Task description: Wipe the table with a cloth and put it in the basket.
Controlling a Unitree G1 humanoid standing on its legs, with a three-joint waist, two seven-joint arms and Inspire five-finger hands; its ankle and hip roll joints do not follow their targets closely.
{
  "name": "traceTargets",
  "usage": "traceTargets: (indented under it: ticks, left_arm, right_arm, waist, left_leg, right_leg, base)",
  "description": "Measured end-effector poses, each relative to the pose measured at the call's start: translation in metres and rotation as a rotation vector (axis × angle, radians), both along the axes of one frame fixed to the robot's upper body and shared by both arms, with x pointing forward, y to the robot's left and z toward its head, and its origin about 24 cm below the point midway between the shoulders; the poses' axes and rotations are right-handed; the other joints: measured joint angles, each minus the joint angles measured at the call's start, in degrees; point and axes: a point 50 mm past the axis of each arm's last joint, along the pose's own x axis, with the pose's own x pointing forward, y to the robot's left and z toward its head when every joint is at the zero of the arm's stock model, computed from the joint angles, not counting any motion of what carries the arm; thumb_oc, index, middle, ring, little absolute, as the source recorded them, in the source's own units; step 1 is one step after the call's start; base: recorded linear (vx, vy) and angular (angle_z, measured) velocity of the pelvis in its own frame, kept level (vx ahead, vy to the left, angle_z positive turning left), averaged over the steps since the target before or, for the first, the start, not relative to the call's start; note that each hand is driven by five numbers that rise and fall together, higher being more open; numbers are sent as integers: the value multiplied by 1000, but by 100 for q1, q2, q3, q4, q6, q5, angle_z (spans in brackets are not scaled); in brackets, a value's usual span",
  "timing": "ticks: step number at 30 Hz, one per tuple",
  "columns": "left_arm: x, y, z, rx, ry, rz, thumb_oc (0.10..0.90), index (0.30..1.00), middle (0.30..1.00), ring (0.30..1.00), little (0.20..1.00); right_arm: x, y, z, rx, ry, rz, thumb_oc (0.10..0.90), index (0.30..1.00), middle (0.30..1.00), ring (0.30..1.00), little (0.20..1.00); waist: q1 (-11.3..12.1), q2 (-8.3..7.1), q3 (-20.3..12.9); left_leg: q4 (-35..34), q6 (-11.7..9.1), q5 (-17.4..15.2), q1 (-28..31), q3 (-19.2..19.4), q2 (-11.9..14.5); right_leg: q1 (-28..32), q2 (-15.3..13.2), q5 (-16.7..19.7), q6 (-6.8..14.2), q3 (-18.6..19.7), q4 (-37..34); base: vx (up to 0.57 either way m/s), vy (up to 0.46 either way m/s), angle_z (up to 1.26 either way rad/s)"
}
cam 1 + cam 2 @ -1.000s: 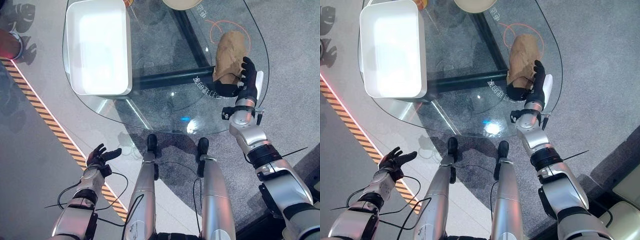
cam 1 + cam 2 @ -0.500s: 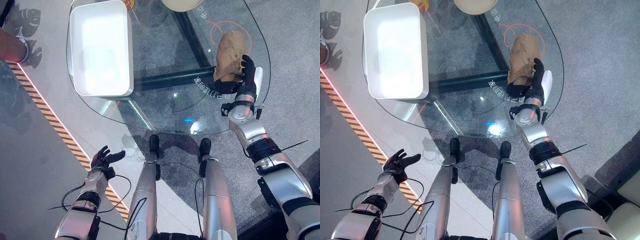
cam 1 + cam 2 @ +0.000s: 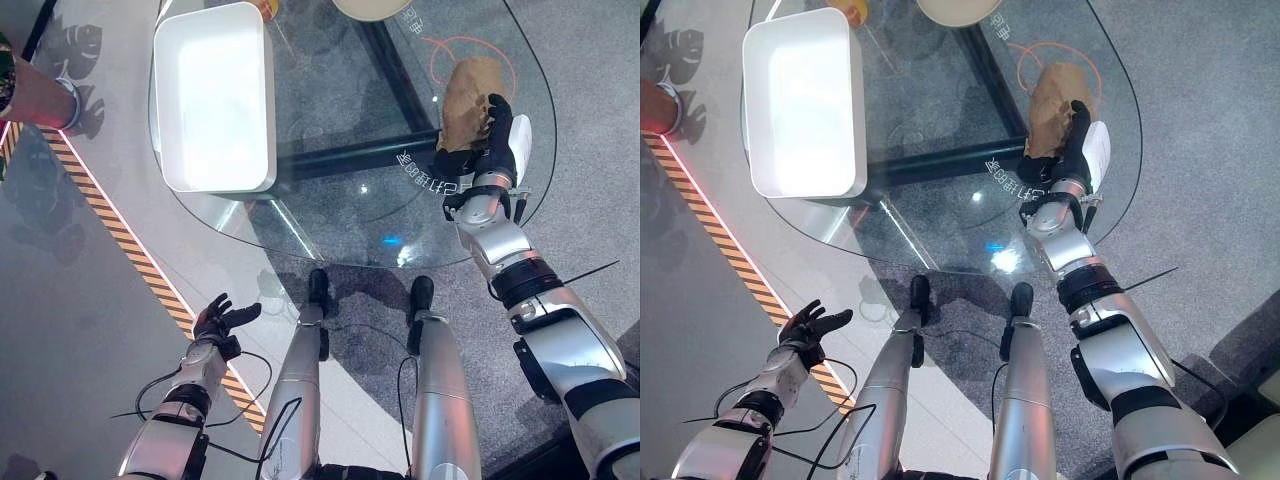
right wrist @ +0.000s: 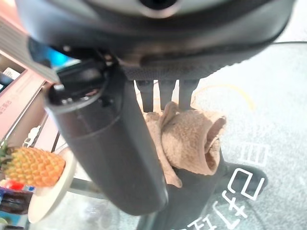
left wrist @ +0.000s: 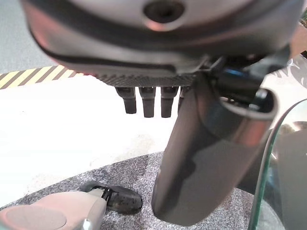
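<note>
A crumpled tan cloth (image 3: 468,88) lies on the right side of the glass table (image 3: 340,200), over an orange ring printed on it. My right hand (image 3: 492,140) rests on the cloth's near end. Its fingers (image 4: 165,91) lie straight along the cloth, with the thumb (image 4: 105,143) spread on the other side, so the hand is open. The white basket (image 3: 268,110) stands on the table's left part, with nothing in it. My left hand (image 3: 218,320) hangs low over the floor to the left of the table, open and holding nothing.
A pale plate (image 3: 370,8) and an orange thing (image 3: 266,8) sit at the table's far edge. A pineapple (image 4: 31,167) on a plate stands beyond the cloth. A plant pot (image 3: 35,95) shows at the far left. Striped tape (image 3: 130,255) runs across the floor.
The whole picture has shifted, so the camera moved. My right hand has reached a little farther along the cloth. The left hand stays low and open.
</note>
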Motion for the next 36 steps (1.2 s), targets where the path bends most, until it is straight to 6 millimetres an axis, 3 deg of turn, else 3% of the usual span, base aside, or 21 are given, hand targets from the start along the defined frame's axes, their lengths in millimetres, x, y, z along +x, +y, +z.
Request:
traceTargets:
  ticks: [18, 19, 20, 29, 36]
  left_arm:
    - [1, -5, 0, 13, 0, -36, 800, 900, 900, 900, 900]
    - [1, -5, 0, 12, 0, -36, 800, 900, 900, 900, 900]
    - [1, -5, 0, 12, 0, -36, 800, 900, 900, 900, 900]
    - [1, -5, 0, -3, -3, -26, 800, 900, 900, 900, 900]
    - [1, -6, 0, -3, -5, -27, 800, 900, 900, 900, 900]
  right_arm:
    - [2, -10, 2, -238, 32, -137, 800, 900, 900, 900, 900]
    - [3, -11, 1, -242, 37, -143, 366, 528, 528, 528, 466]
    - [3, -11, 2, -246, 39, -148, 100, 300, 300, 300, 200]
    - [3, -24, 16, -268, 17, -202, 100, 300, 300, 300, 200]
    - [4, -22, 15, -284, 21, -198, 100, 300, 300, 300, 200]
  waist:
    - [187, 5, -3]
    - [191, 5, -3]
    - [195, 5, -3]
    - [202, 6, -4]
    - [218, 6, -4]
  left_leg:
    - [-187, -14, 115, -88, -27, -53]
    - [-186, -14, 115, -91, -29, -53]
    - [-185, -14, 116, -92, -29, -53]
    - [-186, -20, 124, -93, -39, -53]
    - [-186, -20, 125, -94, -48, -53]
  right_leg:
    - [-145, -64, -33, 13, -18, 13]
    - [-145, -64, -33, 13, -21, 13]
    - [-145, -65, -33, 13, -22, 13]
    - [-143, -66, -31, 12, -30, 13]
    - [-137, -68, -31, 12, -40, 9]
  base:
    - [-1, 3, 1]
    - [0, 0, 0]
    - [0, 0, 0]
    - [0, 0, 0]
    - [0, 0, 0]
